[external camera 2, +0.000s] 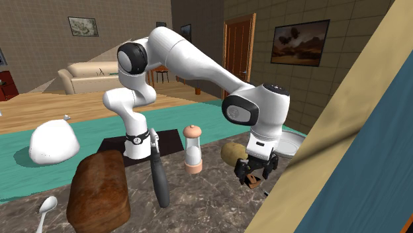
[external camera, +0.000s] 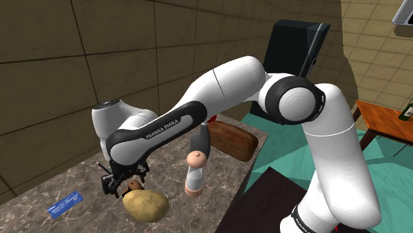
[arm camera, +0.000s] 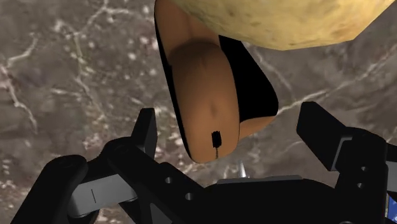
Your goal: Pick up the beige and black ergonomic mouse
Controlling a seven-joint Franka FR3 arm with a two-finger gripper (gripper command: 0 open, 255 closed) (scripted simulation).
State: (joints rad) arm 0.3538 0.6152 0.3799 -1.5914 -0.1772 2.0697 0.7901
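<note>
The mouse (arm camera: pixel 207 102) is tan-beige with black sides and lies on the dark marbled counter (arm camera: pixel 57 83). It sits right against a yellow-brown potato (arm camera: pixel 280 19). My gripper (arm camera: pixel 232 137) is open, directly over the mouse's near end. One finger stands on each side of the mouse and neither touches it. In the shoulder view the gripper (external camera: pixel 122 185) hangs low over the counter, with the mouse (external camera: pixel 136 186) peeking out beside the potato (external camera: pixel 145 205). In the second exterior view the gripper (external camera 2: pixel 255 173) is just beside the potato (external camera 2: pixel 231 153).
A pepper grinder (external camera: pixel 194 173) stands close to the potato, and a brown bread loaf (external camera: pixel 231 140) lies behind it. A blue card (external camera: pixel 65 204) lies on the counter at the shoulder view's left. A black-handled tool (external camera 2: pixel 159 175), a spoon (external camera 2: pixel 46 206) and a white plate (external camera 2: pixel 291 142) also rest on the counter.
</note>
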